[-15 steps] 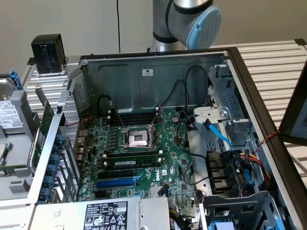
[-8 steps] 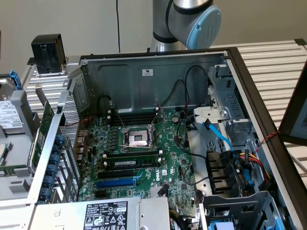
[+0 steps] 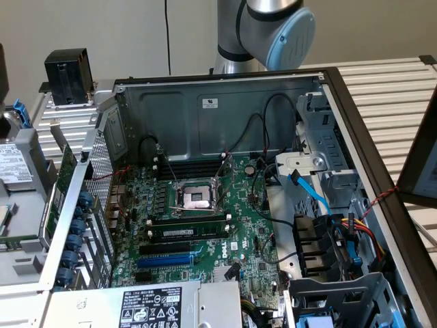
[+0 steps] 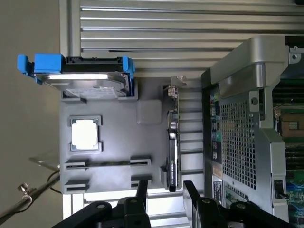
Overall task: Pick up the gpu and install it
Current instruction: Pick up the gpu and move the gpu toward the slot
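You're working the pick-up step: nothing is being held and the gpu [image 4: 174, 142] isn't installed yet. It's standing on edge in the tray [image 4: 118, 152], along the tray side facing the case [image 4: 237, 123]. It's just beside the perforated wall, apart from the drive [image 4: 90, 85] and the cpu [image 4: 85, 134].

The gripper [image 4: 165, 185] is hovering at the card's near end with jaws standing wide, one finger either side of the edge, gripping nothing. I can't tell whether a finger is touching it.

In the exterior view the tray is lying at 9 o'clock of the case, and the blue slot [image 3: 164, 260] is sitting empty at 7 o'clock of the board [image 3: 239, 219].

My read: the next move is calling for centring on that thin edge, squeezing the flat faces squarely, and lifting straight so nothing is snagging the holder.
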`<state>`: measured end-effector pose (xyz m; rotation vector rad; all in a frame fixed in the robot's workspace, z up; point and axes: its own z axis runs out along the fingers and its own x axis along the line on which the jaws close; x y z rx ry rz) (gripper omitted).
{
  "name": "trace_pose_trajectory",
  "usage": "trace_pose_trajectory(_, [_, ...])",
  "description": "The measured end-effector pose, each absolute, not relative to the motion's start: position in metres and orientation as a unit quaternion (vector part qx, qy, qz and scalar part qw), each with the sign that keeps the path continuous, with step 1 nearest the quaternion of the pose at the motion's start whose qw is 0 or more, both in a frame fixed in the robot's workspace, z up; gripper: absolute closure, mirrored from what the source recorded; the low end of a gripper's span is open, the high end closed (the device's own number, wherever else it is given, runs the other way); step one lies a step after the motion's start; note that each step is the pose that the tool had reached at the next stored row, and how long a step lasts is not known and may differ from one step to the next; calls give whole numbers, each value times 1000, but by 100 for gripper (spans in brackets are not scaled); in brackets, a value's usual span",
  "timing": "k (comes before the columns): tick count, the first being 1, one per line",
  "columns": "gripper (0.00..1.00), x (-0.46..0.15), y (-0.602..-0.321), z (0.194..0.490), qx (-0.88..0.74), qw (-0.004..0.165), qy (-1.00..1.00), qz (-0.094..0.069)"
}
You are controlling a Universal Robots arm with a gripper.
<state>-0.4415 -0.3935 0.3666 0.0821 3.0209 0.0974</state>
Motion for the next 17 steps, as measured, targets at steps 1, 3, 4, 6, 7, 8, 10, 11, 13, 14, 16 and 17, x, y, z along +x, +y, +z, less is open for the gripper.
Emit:
trace_pose_trajectory(1, [57, -442, -396, 366, 27, 61, 997, 34])
trace_pose_trajectory(3, [57, -443, -401, 365, 27, 63, 997, 40])
trace_pose_trajectory(4, [57, -443, -403, 364, 28, 65, 997, 43])
trace_pose_trajectory(6, [57, -443, -407, 363, 28, 68, 996, 53])
trace_pose_trajectory(7, [57, -443, -408, 363, 28, 69, 995, 59])
trace_pose_trajectory(8, [57, -443, -410, 363, 29, 70, 995, 65])
trace_pose_trajectory(10, [57, -443, -416, 361, 29, 70, 994, 75])
trace_pose_trajectory(11, [57, -443, -420, 359, 30, 70, 994, 77])
trace_pose_trajectory(13, [57, -443, -424, 356, 30, 70, 994, 78])
trace_pose_trajectory(14, [57, -443, -425, 354, 30, 70, 994, 78])
trace_pose_trajectory(16, [57, -442, -425, 350, 30, 69, 994, 78])
trace_pose_trajectory(17, [57, -439, -425, 348, 30, 70, 994, 78])
